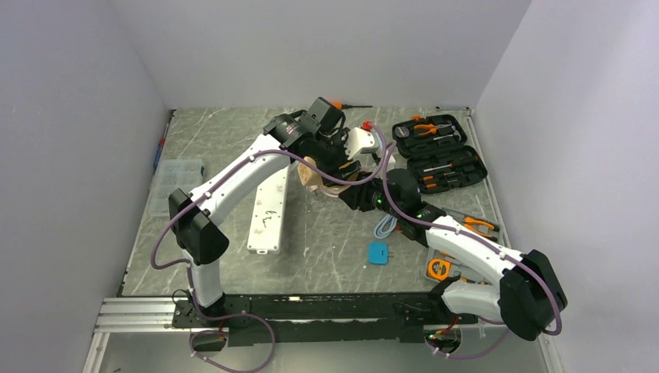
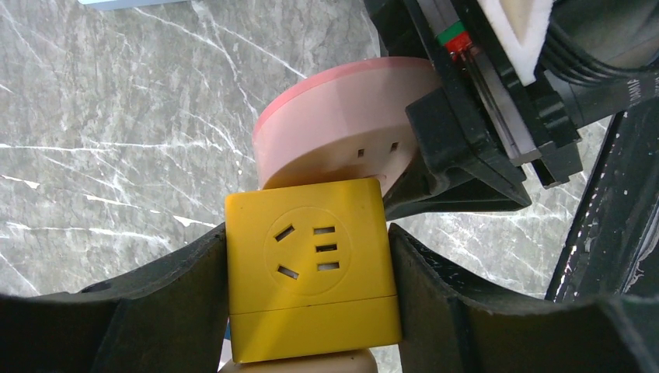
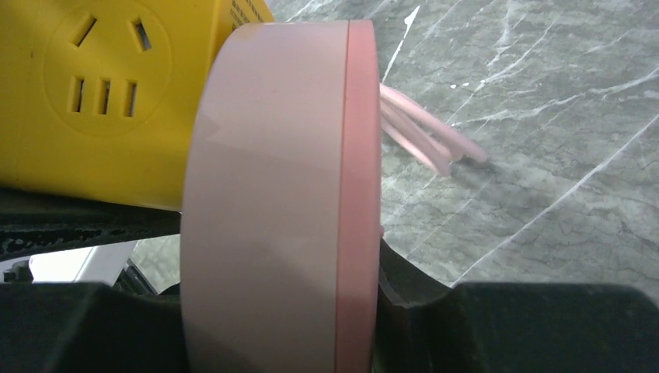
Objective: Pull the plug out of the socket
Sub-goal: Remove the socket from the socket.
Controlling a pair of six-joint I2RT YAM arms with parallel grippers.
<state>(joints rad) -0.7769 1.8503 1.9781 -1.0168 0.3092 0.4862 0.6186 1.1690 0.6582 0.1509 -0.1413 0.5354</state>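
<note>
A long white power strip (image 1: 268,214) lies on the table left of centre; its outlets do not show. My left gripper (image 2: 309,287) is shut on a yellow cube (image 2: 311,233) with outlet holes in its face. My right gripper (image 3: 280,311) is shut on the rim of the socket, a round pink disc (image 3: 272,155) with pink cable (image 3: 423,128) behind it. The cube (image 3: 101,93) sits against the disc (image 2: 334,140); I cannot tell if they are plugged together. Both grippers, left (image 1: 336,165) and right (image 1: 353,193), meet above the table's middle back.
A small blue plug (image 1: 378,252) lies near the front. An open black tool case (image 1: 439,151) stands at the back right. A light blue cable (image 1: 385,227), pliers (image 1: 478,225) and an orange tape measure (image 1: 439,268) lie right. A clear box (image 1: 177,183) sits left.
</note>
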